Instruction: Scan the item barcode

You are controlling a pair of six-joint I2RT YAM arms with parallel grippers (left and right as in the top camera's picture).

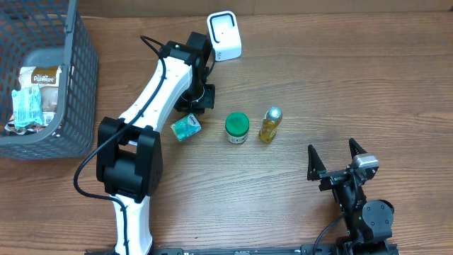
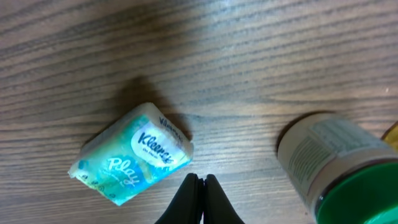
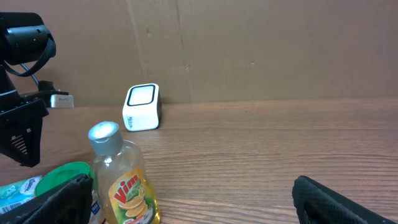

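Claws first: the left claw (image 2: 199, 186) is shut tight. Its two black fingers are pressed together, and nothing is between them. Their tips sit just beside the near edge of a small, soft, blue-green tissue pack (image 2: 130, 155) with "Kleenex" on it. We cannot tell if the tips touch the pack.

The right claw (image 1: 338, 159) is open as wide as it goes. It holds nothing and touches nothing.

We use the little white scanner box (image 1: 224, 35) as our marker. It stands on the brown wooden table (image 1: 340, 78). The tissue pack (image 1: 185, 127) lies flat on the table, nearer to the robot than the scanner box and a little to its left. The white left arm (image 1: 159, 85) reaches up beside the pack, and its black end sits between the pack and the scanner box.

A round jar with a green lid (image 1: 236, 128) stands nearer to the robot than the scanner box and a bit to its right. A yellow soap bottle with a silver cap (image 1: 270, 125) stands just beside the jar, farther right. The right claw is well apart from the scanner box, far to its right and close to the robot.

A grey plastic basket (image 1: 71, 85) sits far to the left of the scanner box, with some packets inside.
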